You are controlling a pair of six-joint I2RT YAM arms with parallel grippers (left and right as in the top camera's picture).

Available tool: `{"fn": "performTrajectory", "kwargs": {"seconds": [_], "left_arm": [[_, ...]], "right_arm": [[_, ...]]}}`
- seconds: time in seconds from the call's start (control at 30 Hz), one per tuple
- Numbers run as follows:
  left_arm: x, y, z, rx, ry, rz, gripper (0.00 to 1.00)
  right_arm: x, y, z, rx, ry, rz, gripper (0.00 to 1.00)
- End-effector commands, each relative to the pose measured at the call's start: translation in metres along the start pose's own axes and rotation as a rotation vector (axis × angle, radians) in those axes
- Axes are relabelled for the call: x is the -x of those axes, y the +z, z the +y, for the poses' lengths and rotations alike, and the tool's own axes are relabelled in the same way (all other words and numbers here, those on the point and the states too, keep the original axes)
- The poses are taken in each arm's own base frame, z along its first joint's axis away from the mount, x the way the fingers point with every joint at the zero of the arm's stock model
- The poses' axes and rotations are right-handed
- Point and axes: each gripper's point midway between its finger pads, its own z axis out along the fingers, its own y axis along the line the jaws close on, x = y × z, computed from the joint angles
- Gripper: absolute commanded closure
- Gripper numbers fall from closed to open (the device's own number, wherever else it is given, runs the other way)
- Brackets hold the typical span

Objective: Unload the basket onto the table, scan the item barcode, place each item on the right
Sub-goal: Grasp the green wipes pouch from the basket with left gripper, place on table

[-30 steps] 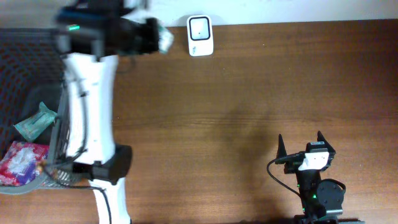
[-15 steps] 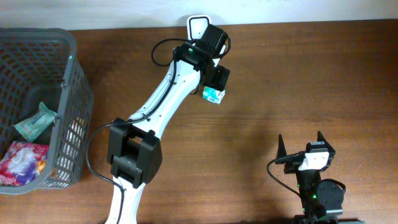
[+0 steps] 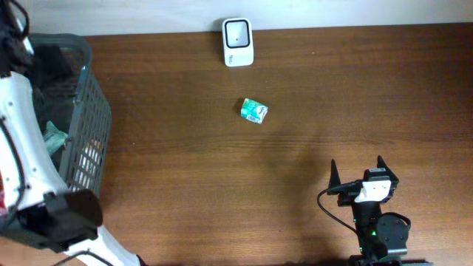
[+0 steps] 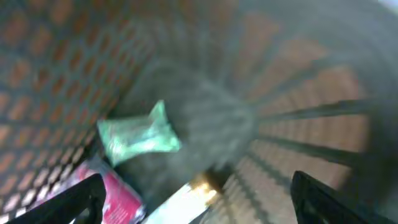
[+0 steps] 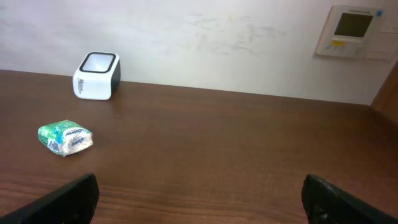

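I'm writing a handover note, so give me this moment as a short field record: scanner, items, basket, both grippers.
scanner: white scanner, at the back edge of the table
item on table: green packet, lying free in front of the scanner, nothing touching it
basket: grey basket, holding a green pouch and a pink packet
left gripper: open, empty, above the basket's contents
right gripper: open, empty, away from the packet

even indoor light, soft shadows, overhead sharp, basket (image 4: pixel 311 111) smeared by motion blur
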Motion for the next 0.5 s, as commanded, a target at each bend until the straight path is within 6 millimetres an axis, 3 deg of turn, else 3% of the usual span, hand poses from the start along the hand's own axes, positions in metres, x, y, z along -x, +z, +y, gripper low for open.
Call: {"fn": "performTrajectory", "kwargs": {"seconds": [0.0, 0.2, 0.3, 0.47], "left_arm": [[-0.029, 0.067, 0.039, 0.141, -0.142, 0.163, 0.05], [-0.063, 0.146, 0.052, 0.264, -0.104, 0.330, 0.09], [-0.079, 0.175, 0.052, 0.284, -0.086, 0.398, 0.11], [-0.087, 0.193, 0.061, 0.355, -0.059, 0.422, 0.16]], "right_arm": [[-0.003, 0.000, 0.002, 0.005, -0.004, 0.006, 0.01], [-0.003, 0.000, 0.002, 0.005, -0.004, 0.005, 0.01], [-0.003, 0.000, 0.002, 0.005, -0.004, 0.006, 0.01], [-0.003, 0.000, 0.002, 0.005, -0.004, 0.005, 0.01]]}}
